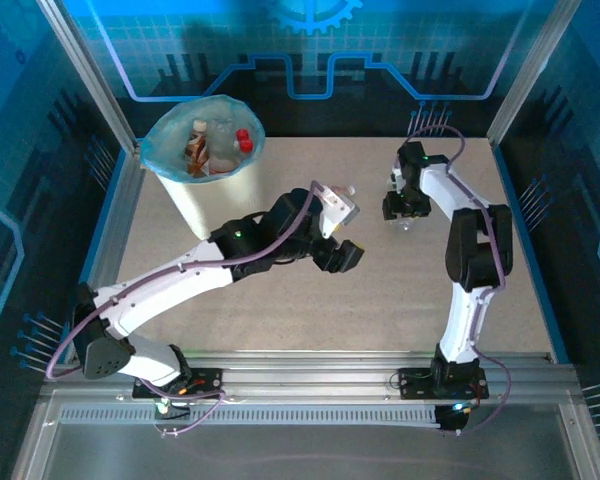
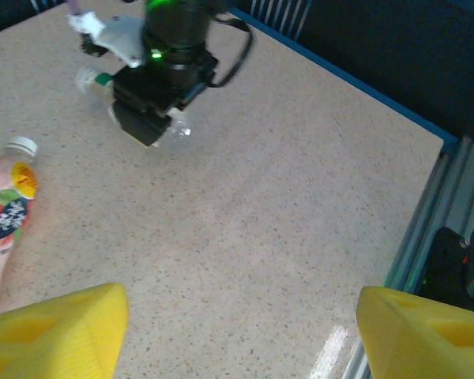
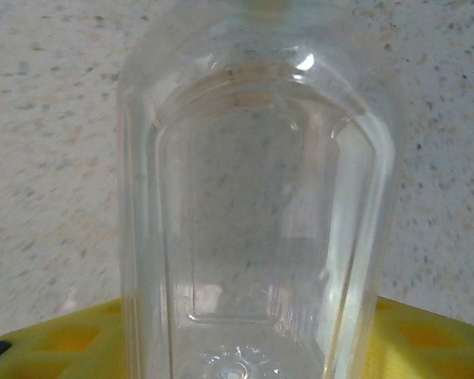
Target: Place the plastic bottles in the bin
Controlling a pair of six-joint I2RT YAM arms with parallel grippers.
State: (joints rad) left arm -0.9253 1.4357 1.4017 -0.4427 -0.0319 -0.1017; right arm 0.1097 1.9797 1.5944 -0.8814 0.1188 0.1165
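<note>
A clear, label-free plastic bottle (image 3: 257,205) lies on the speckled table, and my right gripper (image 3: 257,332) is open and straddles its lower end, a yellow finger (image 3: 55,339) on each side. In the left wrist view the same bottle (image 2: 174,130) pokes out under the right gripper (image 2: 146,118). A pink-labelled bottle with a white cap (image 2: 4,217) lies flat to the left of my left gripper (image 2: 241,316), which is open with nothing between its fingers. From above, my left gripper (image 1: 345,255) hovers mid-table and my right gripper (image 1: 405,215) is lowered to its right.
The white ribbed bin (image 1: 195,200), lined with a blue bag, stands at the far left and holds several bottles (image 1: 220,145). A metal rail (image 2: 426,229) edges the table on the right of the left wrist view.
</note>
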